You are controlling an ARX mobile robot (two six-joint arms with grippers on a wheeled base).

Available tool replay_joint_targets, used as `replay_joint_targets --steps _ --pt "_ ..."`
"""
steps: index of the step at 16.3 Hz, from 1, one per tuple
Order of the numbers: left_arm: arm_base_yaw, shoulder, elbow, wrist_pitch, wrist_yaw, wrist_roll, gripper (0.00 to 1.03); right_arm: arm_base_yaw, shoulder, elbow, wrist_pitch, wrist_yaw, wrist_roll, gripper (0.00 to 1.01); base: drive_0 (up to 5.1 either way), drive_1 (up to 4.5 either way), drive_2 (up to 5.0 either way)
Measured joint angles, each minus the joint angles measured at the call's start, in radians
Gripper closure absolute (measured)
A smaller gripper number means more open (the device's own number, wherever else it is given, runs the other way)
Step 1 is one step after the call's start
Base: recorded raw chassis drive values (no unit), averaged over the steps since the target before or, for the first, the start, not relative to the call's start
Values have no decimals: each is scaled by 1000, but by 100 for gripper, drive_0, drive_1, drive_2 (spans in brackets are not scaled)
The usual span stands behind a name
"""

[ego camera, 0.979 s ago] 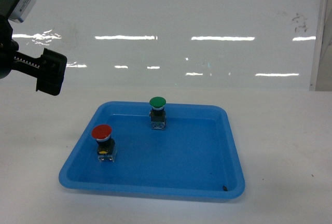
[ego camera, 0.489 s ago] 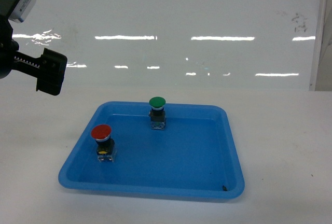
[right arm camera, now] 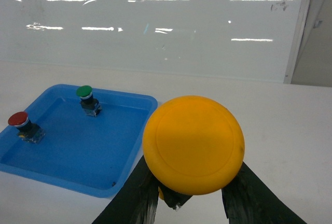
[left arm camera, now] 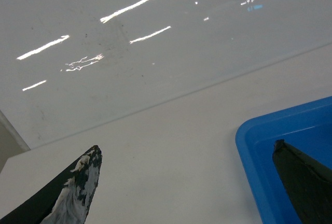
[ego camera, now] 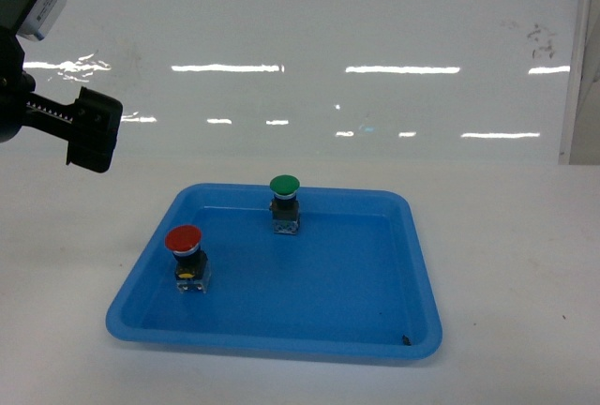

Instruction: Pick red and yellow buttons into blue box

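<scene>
- Yellow button (right arm camera: pixel 193 143) fills your right wrist view, its round cap facing the camera, clamped between the two dark fingers (right arm camera: pixel 132 198) of the right gripper (right arm camera: pixel 188 195), which close on its base below the cap.
- Your right gripper is out of the head view; from its wrist camera it sits above the white table (ego camera: pixel 506 264), to the right of the shallow blue tray (ego camera: pixel 281 335).
- Red button (ego camera: pixel 185 257) stands upright in the tray's left part, near the left wall; you also see it at the far left of the right wrist view (right arm camera: pixel 22 125).
- Green button (ego camera: pixel 285 202) stands upright near the tray's back wall, well apart from the red one.
- Your left gripper (left arm camera: pixel 192 182) hangs in the air off the tray's back-left corner, its fingers spread wide with nothing between them; in the head view only part of its dark body (ego camera: pixel 89 129) shows at the left edge.
- Left wrist view shows you one tray corner (left arm camera: pixel 249 141) beside the right-hand fingertip (left arm camera: pixel 306 177), with bare table under the gap.
- Blue box is the shallow blue tray, seen in all of your three views.
</scene>
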Motion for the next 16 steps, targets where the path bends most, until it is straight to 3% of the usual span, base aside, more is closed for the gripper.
replay_joint_targets --steps 4,11,12,14,16 --pt "-21 39 43 -90 42 -1 5 0 0 0 0 0 0 75 0 0 0" --pt "-124 47 76 -314 257 -106 5 0 0 0 0 0 0 75 0 0 0" --pt "-131 47 78 -315 249 -113 5 0 0 0 0 0 0 75 0 0 0" --pt "-133 45 79 -277 177 -104 5 0 0 0 0 0 0 75 0 0 0" --pt "-131 45 79 -282 173 -101 5 0 0 0 0 0 0 75 0 0 0"
